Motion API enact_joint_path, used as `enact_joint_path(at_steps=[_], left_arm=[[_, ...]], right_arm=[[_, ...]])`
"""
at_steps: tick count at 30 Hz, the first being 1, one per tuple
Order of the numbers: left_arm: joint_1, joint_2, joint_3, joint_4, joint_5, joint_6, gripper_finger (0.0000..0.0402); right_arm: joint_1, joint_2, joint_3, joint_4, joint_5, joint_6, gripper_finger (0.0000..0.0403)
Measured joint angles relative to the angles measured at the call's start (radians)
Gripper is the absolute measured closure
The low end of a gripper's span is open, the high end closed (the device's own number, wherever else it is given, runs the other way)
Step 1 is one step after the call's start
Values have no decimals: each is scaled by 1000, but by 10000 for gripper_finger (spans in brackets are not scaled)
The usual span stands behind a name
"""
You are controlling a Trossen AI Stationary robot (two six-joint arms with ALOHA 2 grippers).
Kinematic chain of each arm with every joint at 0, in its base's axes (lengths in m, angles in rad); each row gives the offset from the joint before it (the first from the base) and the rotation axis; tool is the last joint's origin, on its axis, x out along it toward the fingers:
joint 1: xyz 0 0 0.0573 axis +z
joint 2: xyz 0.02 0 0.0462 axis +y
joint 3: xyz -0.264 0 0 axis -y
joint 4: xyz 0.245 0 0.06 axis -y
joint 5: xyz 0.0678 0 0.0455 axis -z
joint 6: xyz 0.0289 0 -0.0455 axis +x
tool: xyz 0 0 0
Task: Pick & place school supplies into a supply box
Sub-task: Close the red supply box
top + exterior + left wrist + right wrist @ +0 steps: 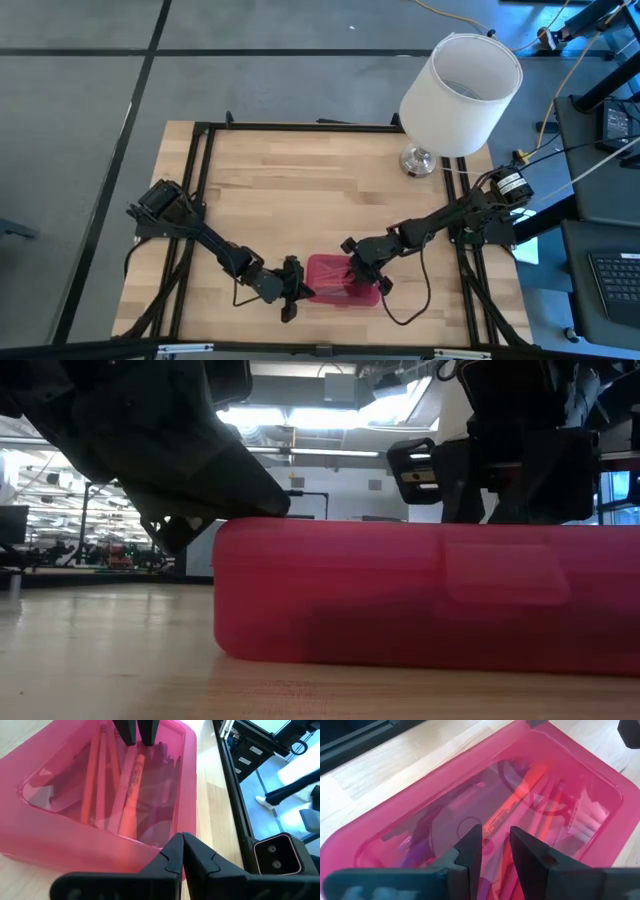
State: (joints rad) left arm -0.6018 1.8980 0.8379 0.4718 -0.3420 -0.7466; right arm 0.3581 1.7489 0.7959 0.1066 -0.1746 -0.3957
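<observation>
Near table's front edge, shut translucent pink supply box (343,280)

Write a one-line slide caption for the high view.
Both grippers, left and right, meet over the closed pink supply box.

The supply box (100,795) is moulded in glossy, translucent pink plastic. The bench (300,200) is surfaced in smooth pale wood. The lamp base (418,160) is finished in shiny metal.

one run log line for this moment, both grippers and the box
supply box: lid shut, pens inside | left gripper: shut, at box's left end | right gripper: open, over lid | table
</observation>
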Motion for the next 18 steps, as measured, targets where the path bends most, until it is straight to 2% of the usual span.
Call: enact_joint_path(at_steps=[18], left_arm=[[-2, -3, -1, 49, 19, 27, 400]], right_arm=[[-2, -6, -1, 4, -23, -28, 295]])
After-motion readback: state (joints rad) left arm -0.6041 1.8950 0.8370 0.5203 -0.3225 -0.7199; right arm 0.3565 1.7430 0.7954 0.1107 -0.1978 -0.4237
